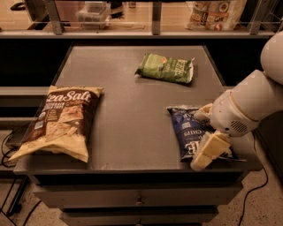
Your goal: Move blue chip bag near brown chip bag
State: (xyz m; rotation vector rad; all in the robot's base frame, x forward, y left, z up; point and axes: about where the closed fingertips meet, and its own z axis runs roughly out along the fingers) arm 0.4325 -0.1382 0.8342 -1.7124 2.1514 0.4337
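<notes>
The blue chip bag (188,132), dark navy with white lettering, lies flat at the front right of the grey table (128,110). The brown chip bag (59,121), large with "Sea Salt" lettering and cream ends, lies at the front left, far from the blue one. My gripper (204,132) is low over the right side of the blue bag. Its cream fingers (208,150) are spread apart, one at the bag's far edge and one at its near end. The white arm hides the bag's right part.
A green chip bag (166,68) lies at the back of the table, right of centre. A shelf rail with containers and a bag (216,13) runs behind the table. Drawers (139,198) sit under the front edge. Cables lie on the floor at both sides.
</notes>
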